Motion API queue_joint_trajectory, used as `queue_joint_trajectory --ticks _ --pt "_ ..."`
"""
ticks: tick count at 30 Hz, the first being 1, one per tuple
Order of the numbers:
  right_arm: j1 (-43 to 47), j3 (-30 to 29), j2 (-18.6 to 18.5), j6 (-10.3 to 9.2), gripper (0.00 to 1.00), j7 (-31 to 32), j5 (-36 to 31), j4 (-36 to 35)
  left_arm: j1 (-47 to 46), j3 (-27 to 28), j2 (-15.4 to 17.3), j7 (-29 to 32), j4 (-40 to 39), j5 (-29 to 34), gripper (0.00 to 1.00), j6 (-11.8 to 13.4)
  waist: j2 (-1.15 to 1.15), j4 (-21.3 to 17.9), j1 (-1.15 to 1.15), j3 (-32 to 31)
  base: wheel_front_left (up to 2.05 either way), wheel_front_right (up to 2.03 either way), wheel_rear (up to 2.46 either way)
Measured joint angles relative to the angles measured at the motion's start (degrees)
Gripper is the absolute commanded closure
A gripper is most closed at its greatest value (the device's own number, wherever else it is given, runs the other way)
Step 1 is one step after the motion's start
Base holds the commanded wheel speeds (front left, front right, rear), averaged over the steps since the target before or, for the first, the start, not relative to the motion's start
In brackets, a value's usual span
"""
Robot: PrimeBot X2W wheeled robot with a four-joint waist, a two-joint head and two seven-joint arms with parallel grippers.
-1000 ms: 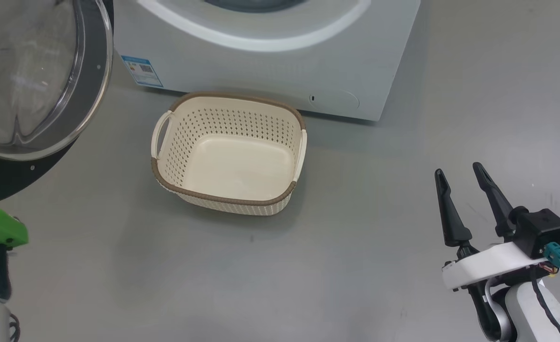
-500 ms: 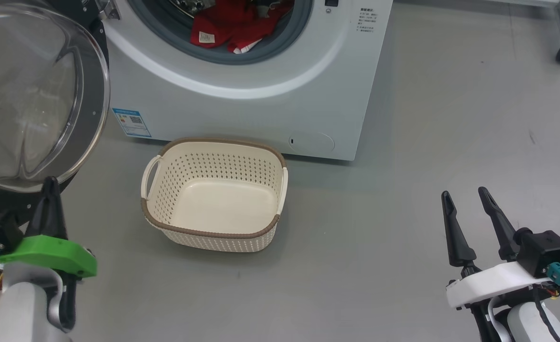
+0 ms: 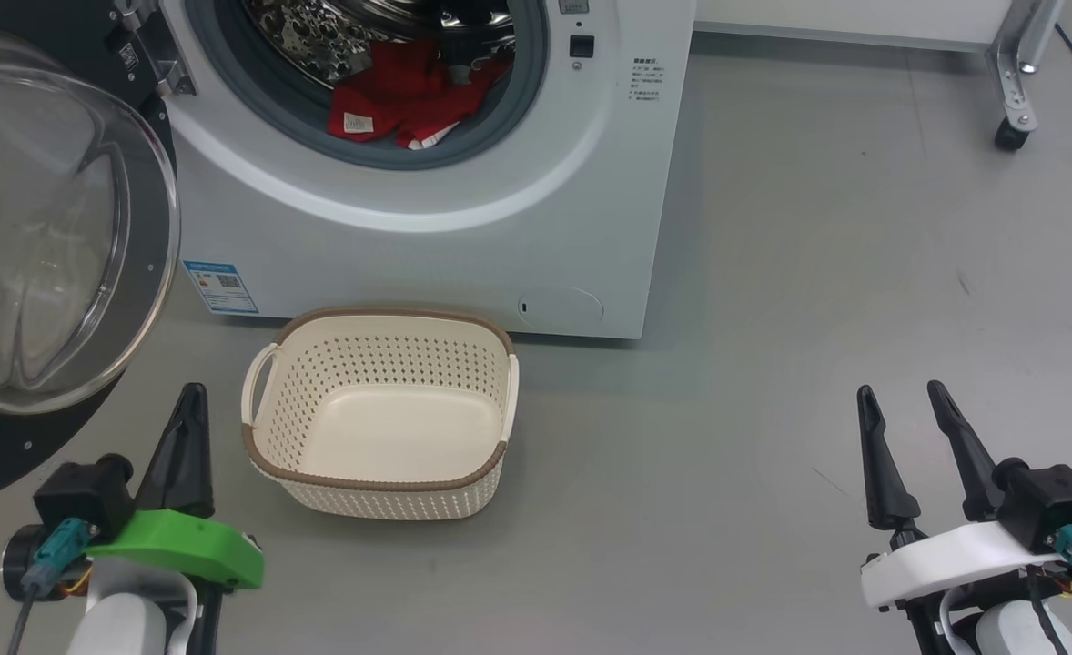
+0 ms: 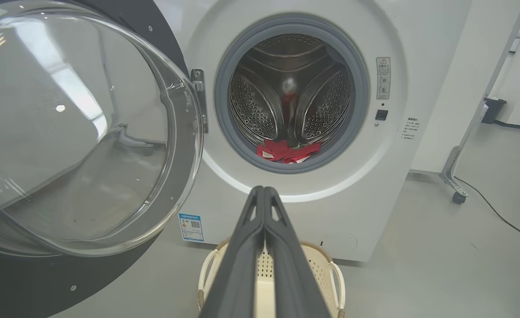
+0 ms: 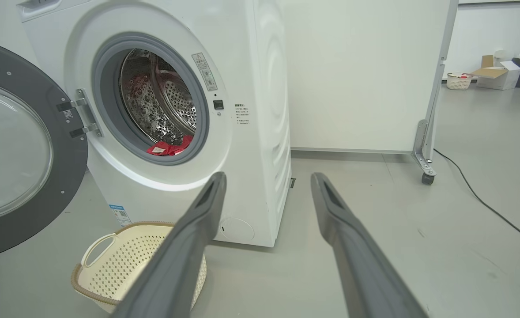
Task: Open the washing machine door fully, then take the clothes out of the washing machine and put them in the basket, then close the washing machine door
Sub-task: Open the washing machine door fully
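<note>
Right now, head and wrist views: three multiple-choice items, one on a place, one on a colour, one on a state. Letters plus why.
1. Relative to the washing machine, the basket stands:
A. on top of it
B. on the floor just in front of it
C. behind it

2. The clothes are mainly:
A. blue
B. green
C. red

3. The washing machine door is:
A. open, swung aside on its hinges
B. shut over the opening
C. detached and lying flat

Answers:
1 B: the head view shows the basket on the grey floor below the machine's front panel.
2 C: red fabric with a small white label lies at the front of the steel drum.
3 A: the opening is uncovered and the glass bowl stands off to its side.
</note>
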Motion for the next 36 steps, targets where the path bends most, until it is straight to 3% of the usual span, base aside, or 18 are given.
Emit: queue_joint_trajectory --ticks 9,10,11,12,13,36 --pt "1.6 -1.6 0.0 -0.58 0.00 -0.4 0.0 -0.8 4.4 -2.6 -1.0 0.0 -4.3 0.8 1.00 -0.4 0.00 -2.4 0.00 -0.9 0.00 0.00 0.00" --pt "1.8 -1.7 0.0 -0.59 0.00 -0.4 0.0 -0.9 4.5 -2.9 -1.0 0.0 -4.5 0.9 0.70 -0.4 0.00 -2.5 0.00 -0.8 0.00 0.00 0.00" --pt "2.0 -1.9 0.0 -0.59 0.00 -0.4 0.0 -0.9 4.6 -3.1 -1.1 0.0 -4.8 0.9 0.50 -0.4 0.00 -2.5 0.00 -0.8 0.00 0.00 0.00" --pt "2.1 -1.9 0.0 -0.59 0.00 -0.4 0.0 -1.0 4.7 -3.1 -1.1 0.0 -5.2 0.9 0.12 -0.4 0.00 -2.6 0.00 -0.8 0.00 0.00 0.00" --pt "2.1 -1.9 0.0 -0.59 0.00 -0.4 0.0 -1.2 4.7 -3.1 -1.1 0.0 -5.7 0.9 0.00 -0.4 0.00 -2.6 0.00 -0.7 0.00 0.00 0.00" --pt "2.1 -2.3 0.1 -1.11 0.00 -0.7 0.0 -2.6 7.5 -4.8 -1.2 0.0 -9.0 1.0 0.00 -0.4 0.00 -2.8 0.00 0.5 0.00 0.00 0.00"
